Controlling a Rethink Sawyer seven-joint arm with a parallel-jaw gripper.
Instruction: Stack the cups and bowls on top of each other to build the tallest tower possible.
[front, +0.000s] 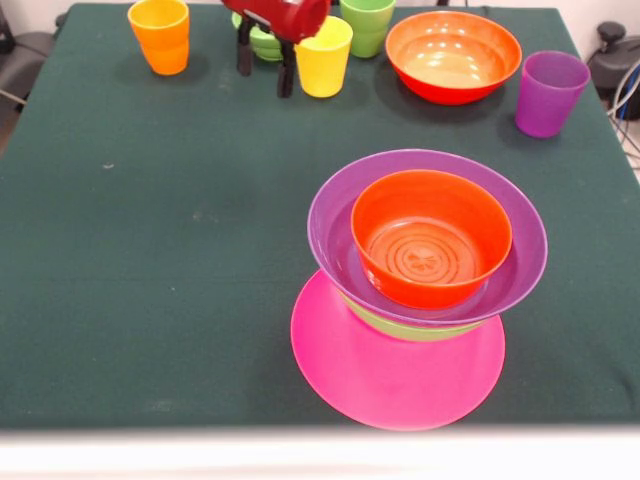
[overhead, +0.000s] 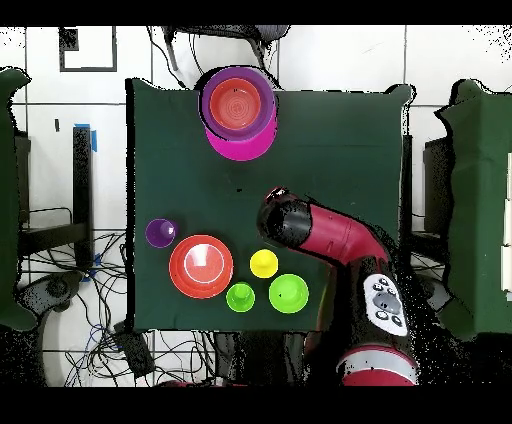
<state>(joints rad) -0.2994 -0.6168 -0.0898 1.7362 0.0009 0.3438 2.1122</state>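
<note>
We see the tower (front: 420, 290) at the near side of the table (front: 150, 250) in the front view: pink plate (front: 380, 380) at the base, green bowl (front: 420, 326), purple bowl (front: 340, 220), orange-red bowl (front: 431, 238) on top. The jaws hang open and empty above the middle of the table, short of the yellow cup (front: 323, 56). The orange cup (front: 160, 35), purple cup (front: 549, 93) and second orange-red bowl (front: 453, 56) stand loose along the far edge.

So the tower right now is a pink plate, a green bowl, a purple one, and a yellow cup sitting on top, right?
Not quite. The top piece is an orange-red bowl nested in the purple bowl, as the front view shows. The pink plate and green bowl below are as you said.
</note>
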